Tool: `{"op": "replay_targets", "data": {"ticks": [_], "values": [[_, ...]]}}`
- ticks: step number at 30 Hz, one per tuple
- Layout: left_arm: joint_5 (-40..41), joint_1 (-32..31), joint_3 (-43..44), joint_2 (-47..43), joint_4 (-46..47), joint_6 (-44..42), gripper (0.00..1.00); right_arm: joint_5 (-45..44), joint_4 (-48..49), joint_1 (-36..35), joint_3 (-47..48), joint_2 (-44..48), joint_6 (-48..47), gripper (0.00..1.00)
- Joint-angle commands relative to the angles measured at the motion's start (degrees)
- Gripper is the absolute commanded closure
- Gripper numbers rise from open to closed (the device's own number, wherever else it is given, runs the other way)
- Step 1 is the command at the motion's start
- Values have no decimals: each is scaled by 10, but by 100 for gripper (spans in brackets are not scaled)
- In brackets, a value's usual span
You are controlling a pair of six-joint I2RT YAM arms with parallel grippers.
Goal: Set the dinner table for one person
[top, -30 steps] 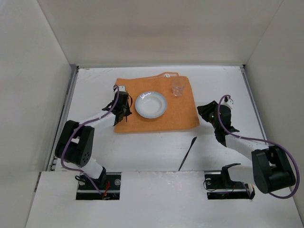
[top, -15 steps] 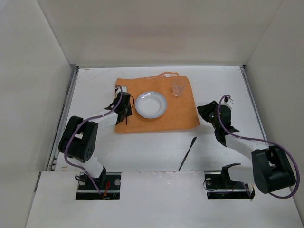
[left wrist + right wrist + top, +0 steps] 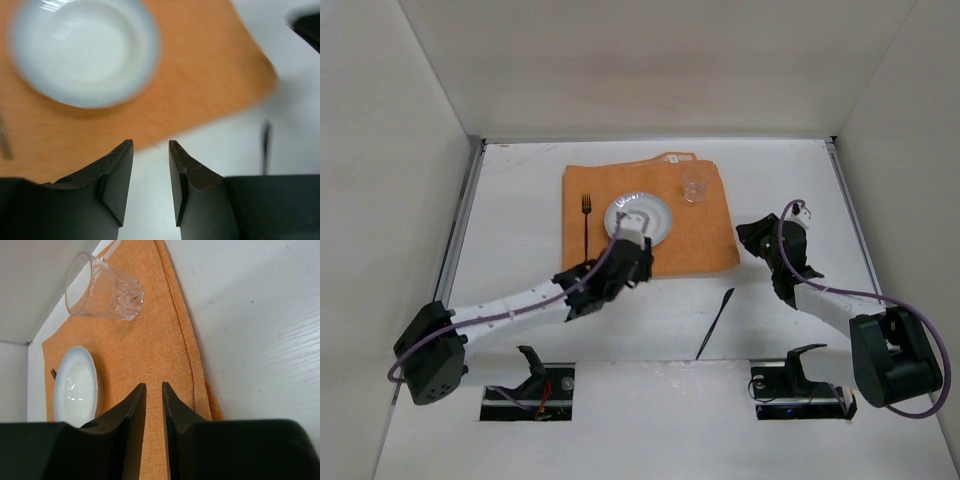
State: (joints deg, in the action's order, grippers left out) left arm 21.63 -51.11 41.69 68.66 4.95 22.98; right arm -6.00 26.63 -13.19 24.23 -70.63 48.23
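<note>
On the white dinner table (image 3: 520,200) lies an orange cloth (image 3: 705,235) with a white plate (image 3: 638,220) in its middle and a clear glass (image 3: 695,185) at its far right corner. A fork (image 3: 586,220) lies on the cloth left of the plate. A dark knife (image 3: 716,322) lies on the bare table in front of the cloth. My left gripper (image 3: 638,262) is open and empty over the cloth's front edge, just in front of the plate (image 3: 85,50). My right gripper (image 3: 748,238) is slightly open and empty by the cloth's right edge (image 3: 160,340), pointing at the glass (image 3: 102,287).
White walls stand on three sides, with metal rails (image 3: 460,240) along the table's side edges. The knife (image 3: 266,145) shows blurred at the right of the left wrist view. The left arm stretches across the table's near left part.
The left gripper has let go of the fork, which now lies on the cloth left of the plate. The left arm has swung right, in front of the plate. The right arm has not moved.
</note>
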Motion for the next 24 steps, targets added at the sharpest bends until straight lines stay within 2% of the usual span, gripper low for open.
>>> {"op": "replay_targets", "data": {"ticks": [1,3,5,7,10,14,24], "values": [[37,-141,-7,34,-22,43,67,1,30,-4,6,2,-2,76],[78,-229,26,82,-27,57,65,1,30,-3,6,4,-2,76],[103,-279,57,127,-28,65,63,-1,28,1,3,10,-2,73],[114,-311,94,171,-25,69,61,-6,26,8,-1,19,-1,66],[109,-330,139,220,-26,58,58,-7,25,17,-7,26,5,62],[80,-342,179,274,-19,45,56,-3,25,21,-8,28,10,60],[69,-344,188,328,-20,43,57,-2,24,27,-12,30,14,60]]}}
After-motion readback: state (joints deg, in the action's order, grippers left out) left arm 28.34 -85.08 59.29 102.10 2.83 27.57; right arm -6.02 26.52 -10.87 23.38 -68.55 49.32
